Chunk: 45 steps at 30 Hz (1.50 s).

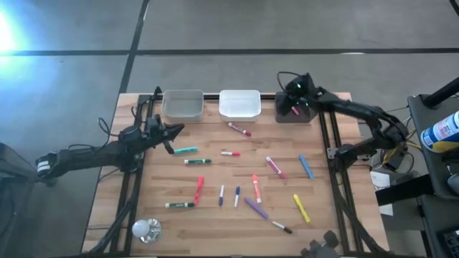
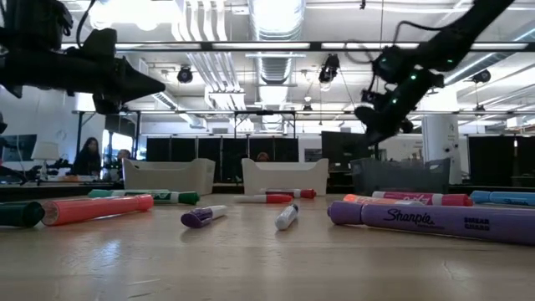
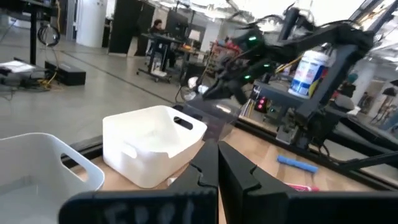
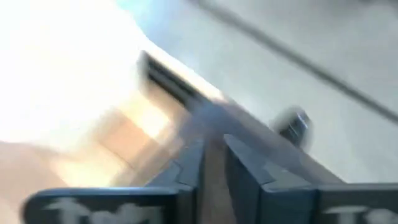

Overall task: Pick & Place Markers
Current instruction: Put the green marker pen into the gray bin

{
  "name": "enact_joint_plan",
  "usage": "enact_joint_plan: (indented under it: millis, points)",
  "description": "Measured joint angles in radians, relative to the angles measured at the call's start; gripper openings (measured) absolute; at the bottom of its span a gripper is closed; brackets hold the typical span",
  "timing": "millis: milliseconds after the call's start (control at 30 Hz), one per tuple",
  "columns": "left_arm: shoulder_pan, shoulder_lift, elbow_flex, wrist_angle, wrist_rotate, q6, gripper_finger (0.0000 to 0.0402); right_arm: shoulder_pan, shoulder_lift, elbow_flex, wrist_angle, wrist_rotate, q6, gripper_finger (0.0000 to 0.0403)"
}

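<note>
Several markers lie flat and scattered on the wooden table, among them a green one (image 1: 185, 150), a pink one (image 1: 275, 166), a blue one (image 1: 306, 166), a yellow one (image 1: 301, 208) and a purple one (image 1: 256, 208) (image 2: 435, 221). My left gripper (image 1: 172, 132) (image 3: 217, 168) is shut and hovers near the table's left side, just near of the clear bin (image 1: 182, 104), holding nothing. My right gripper (image 1: 292, 107) (image 2: 376, 113) hangs above the black bin (image 1: 294, 115) at the far right. A pink spot shows under it; whether that is a held marker I cannot tell.
A white bin (image 1: 239, 104) (image 3: 152, 146) stands between the clear and black bins along the far edge. A white light bulb (image 1: 147, 229) lies at the near left corner. Dark frame rails run down both sides of the table. People sit in the room behind.
</note>
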Motion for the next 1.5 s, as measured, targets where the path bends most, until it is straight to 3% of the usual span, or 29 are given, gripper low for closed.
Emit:
enact_joint_plan:
  millis: [67, 233, 400, 567, 733, 1033, 1500]
  points:
    - [-0.009, 0.042, 0.023, -0.003, 0.013, 0.0, 0.0, 0.0, -0.042, -0.096, 0.185, -0.098, 0.012, 0.0017]
    - [-0.037, 0.158, 0.097, -0.063, 0.031, -0.003, 0.0, 0.001, -0.123, -0.282, 0.589, -0.334, 0.031, 0.0012]
    - [-0.048, 0.292, 0.21, -0.248, 0.038, -0.048, 0.0, 0.0, -0.173, -0.374, 0.758, -0.363, 0.044, 0.0013]
    - [-0.053, 0.45, 0.362, -0.48, 0.039, -0.119, 0.0014, 0.0, -0.201, -0.409, 0.773, -0.366, 0.011, 0.0013]
    - [-0.094, 0.606, 0.536, -0.69, 0.042, -0.127, 0.0056, 0.0, -0.216, -0.419, 0.774, -0.365, 0.008, 0.0013]
    - [-0.214, 0.856, 0.766, -0.846, 0.076, -0.076, 0.0122, 0.0, -0.221, -0.428, 0.774, -0.367, 0.001, 0.0013]
    - [-0.271, 1.066, 0.812, -0.911, 0.088, -0.032, 0.0126, 0.0, -0.226, -0.471, 0.775, -0.367, -0.036, 0.0013]
